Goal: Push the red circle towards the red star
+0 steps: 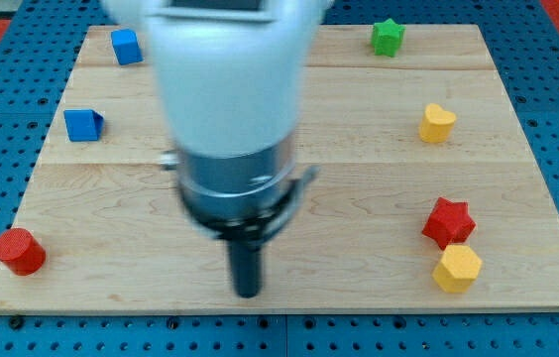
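Fingers are absent on this rig; nothing opens, closes or grips; I steer only my tip (247,293), resting on the table (359,288) near the view's bottom, touching no block; the red circle (19,251) sits well apart at the view's lower left, the red star (448,221) far off at the right, just above a yellow hexagon (456,268); I judge the approach step in hand; next, my tip must get round to the circle's left side, then push rightward.

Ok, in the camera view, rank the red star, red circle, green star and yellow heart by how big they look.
1. red star
2. red circle, close to the red star, so that order is unsure
3. yellow heart
4. green star, smallest, though it sits farthest up the board, which may shrink it.
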